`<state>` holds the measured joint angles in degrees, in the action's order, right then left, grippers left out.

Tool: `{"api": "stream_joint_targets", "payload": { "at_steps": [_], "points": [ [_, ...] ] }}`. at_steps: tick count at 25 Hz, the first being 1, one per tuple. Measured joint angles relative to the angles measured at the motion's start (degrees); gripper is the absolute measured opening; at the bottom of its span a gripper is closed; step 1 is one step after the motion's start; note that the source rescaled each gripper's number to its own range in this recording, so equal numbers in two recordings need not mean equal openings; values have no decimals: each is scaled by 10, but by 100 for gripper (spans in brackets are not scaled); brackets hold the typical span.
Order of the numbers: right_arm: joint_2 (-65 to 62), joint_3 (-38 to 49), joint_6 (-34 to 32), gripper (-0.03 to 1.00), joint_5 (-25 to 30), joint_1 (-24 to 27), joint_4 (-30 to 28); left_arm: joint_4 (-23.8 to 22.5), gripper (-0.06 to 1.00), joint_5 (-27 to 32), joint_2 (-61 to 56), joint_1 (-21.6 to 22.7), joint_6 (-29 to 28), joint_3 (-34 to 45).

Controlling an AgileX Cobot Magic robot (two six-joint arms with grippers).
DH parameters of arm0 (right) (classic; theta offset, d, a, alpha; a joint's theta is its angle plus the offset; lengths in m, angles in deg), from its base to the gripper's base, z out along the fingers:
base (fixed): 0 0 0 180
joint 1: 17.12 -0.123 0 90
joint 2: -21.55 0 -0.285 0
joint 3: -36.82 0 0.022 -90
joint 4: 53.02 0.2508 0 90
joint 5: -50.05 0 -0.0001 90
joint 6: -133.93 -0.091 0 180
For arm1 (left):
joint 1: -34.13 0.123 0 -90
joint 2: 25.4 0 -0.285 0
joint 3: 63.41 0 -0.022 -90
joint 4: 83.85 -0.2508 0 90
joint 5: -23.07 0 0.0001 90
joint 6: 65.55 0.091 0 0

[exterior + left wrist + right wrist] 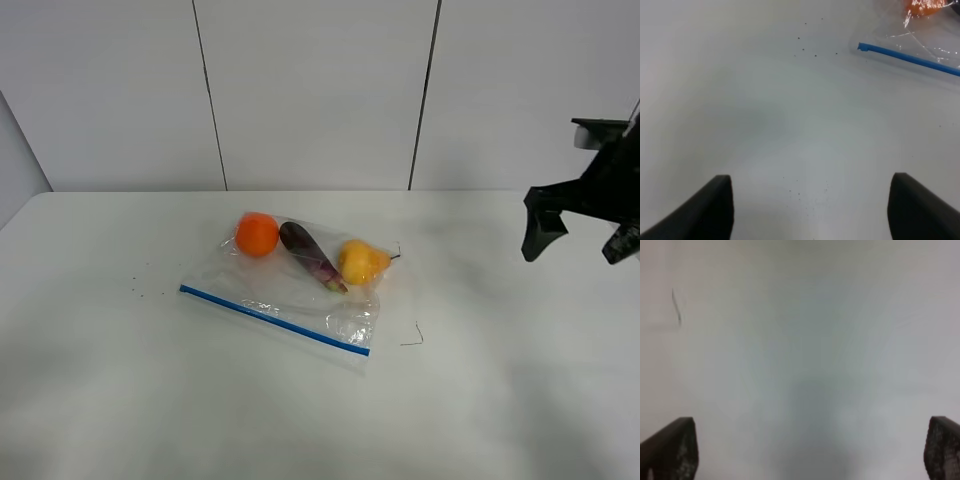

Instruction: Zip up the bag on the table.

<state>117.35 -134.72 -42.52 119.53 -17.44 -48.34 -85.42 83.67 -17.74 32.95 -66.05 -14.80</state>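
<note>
The clear plastic bag (290, 285) lies flat in the middle of the white table (120, 400). Its blue zip strip (275, 320) runs along the near edge. An orange (257, 234), a purple eggplant (311, 256) and a yellow pear (362, 262) show through it. The left wrist view shows one end of the zip strip (905, 57) and part of the orange (925, 7). My left gripper (810, 207) is open and empty above bare table, apart from the bag. My right gripper (582, 238) is open and empty, raised at the far right.
A thin black mark (415, 335) lies on the table right of the bag, and also shows in the right wrist view (676, 307). Tiny dark specks (140, 285) dot the table left of the bag. A white panelled wall (320, 90) stands behind.
</note>
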Motion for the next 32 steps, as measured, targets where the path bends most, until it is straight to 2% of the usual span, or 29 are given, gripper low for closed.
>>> {"api": "stream_joint_targets", "payload": {
  "at_steps": [8,15,19,23,29,32],
  "points": [
    [-243,208,0,100,-7,0,-7,0,100,0,0,0,0,0],
    [-495,342,0,100,-97,0,-7,0,100,0,0,0,0,0],
    [-637,388,-1,100,-115,0,-8,0,100,0,0,0,0,0],
    [-742,400,-2,100,-113,0,-8,0,100,0,0,0,0,0],
    [-861,400,-4,100,-113,0,-8,0,100,0,0,0,0,0],
    [-881,401,-11,100,-113,0,-12,0,100,0,0,0,0,0]
  ]
}}
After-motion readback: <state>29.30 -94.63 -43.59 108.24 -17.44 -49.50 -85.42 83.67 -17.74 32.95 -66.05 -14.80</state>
